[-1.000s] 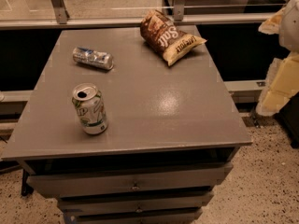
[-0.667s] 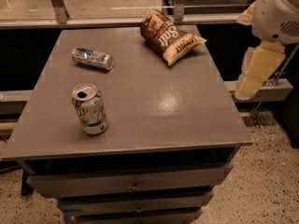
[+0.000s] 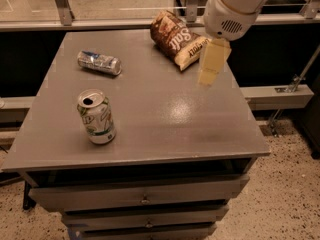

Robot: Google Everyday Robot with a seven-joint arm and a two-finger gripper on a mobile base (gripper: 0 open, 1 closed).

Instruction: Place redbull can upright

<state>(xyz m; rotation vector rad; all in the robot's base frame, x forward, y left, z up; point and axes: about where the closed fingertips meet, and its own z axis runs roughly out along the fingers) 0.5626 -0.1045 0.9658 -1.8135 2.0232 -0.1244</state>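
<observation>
Gripper (image 3: pixel 209 66) is swinging in over the right edge (grip unclear), redbull can (image 3: pixel 99 63) lying untouched near the far-left corner.

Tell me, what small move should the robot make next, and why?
Probably swing the hand left across the table toward the redbull can. The can lies on its side near the far left edge, while the hand hangs over the right side beside the chip bag, away from it.

Table (image 3: pixel 200 129) (end effector (image 3: pixel 206 80) above) bears redbull can (image 3: pixel 99 63), soda can (image 3: pixel 96 116), chip bag (image 3: pixel 177 39).
</observation>
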